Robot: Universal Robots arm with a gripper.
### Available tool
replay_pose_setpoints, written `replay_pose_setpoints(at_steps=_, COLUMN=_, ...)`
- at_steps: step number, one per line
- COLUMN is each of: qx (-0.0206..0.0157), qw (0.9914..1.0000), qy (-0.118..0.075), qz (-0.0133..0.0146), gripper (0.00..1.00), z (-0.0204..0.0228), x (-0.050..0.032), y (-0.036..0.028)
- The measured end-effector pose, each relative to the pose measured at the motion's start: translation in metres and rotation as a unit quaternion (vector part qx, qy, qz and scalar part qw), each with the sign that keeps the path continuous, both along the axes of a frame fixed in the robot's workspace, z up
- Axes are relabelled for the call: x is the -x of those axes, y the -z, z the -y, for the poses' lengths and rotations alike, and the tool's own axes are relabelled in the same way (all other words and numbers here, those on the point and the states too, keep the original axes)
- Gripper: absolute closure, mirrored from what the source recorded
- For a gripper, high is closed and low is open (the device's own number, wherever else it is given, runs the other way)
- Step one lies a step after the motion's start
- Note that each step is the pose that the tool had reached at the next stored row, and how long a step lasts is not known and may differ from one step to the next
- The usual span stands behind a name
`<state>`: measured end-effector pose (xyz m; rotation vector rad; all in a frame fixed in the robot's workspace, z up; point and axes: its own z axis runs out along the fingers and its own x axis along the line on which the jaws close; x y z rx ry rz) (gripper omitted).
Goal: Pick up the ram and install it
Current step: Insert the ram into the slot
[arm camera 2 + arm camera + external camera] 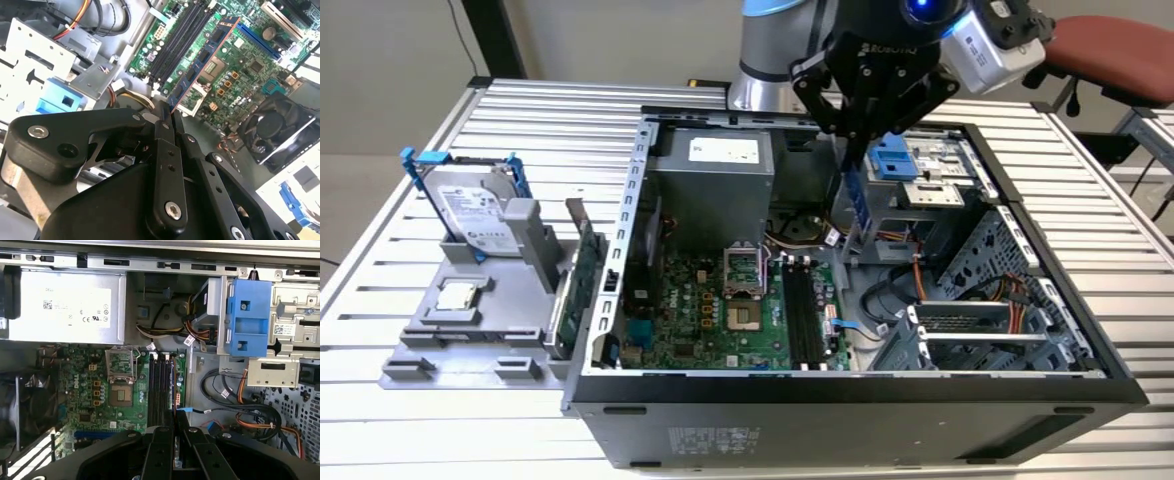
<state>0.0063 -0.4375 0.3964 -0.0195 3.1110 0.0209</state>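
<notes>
Hanging over the open grey computer case (638, 200), the black gripper (854, 135) pinches the long, thin bluish ram (858, 205), not yet seated in the black slots (803, 315).

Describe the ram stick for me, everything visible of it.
The ram is a long, thin circuit-board stick, bluish with a row of black chips on its face and an orange-looking edge. The gripper is shut on one end, so it hangs lengthwise downward into the open computer case, above the motherboard. Its free end is near the black memory slots but not seated in them. Nothing else appears to touch it.
</notes>
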Motion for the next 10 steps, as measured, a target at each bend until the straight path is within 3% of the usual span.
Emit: replay_pose_setpoints(at_steps=10, qx=0.0000, qw=1.00000, qy=0.000, qz=0.0000, gripper=1.00, z=0.0004, x=-0.0085, y=0.0071)
